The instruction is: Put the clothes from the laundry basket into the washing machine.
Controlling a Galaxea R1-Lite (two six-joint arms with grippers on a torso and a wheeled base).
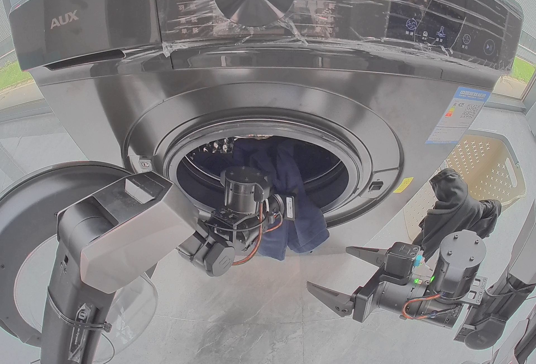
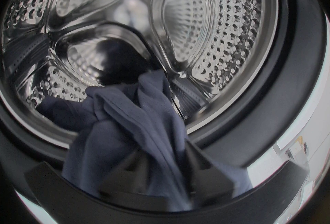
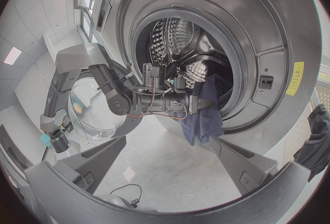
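Washer [image 1: 335, 103] is open but the navy cloth [image 1: 290, 181] is only half in, its tail hanging over the rim [image 1: 357, 196]. Left gripper [image 3: 205, 102] is closing on it at the mouth, right gripper [image 1: 329, 270] is spread empty; let go here and I'd bet it slides out onto the floor [image 1: 251, 304].

navy garment [image 1: 301, 217] at left gripper [image 3: 205, 104]; washing machine [image 1: 335, 97] dark grey, drum [image 2: 192, 12] silver, dimpled; black garment [image 1: 455, 209] past right gripper [image 1: 329, 269] (laundry basket [image 1: 491, 158] cream, cross-shaped holes)
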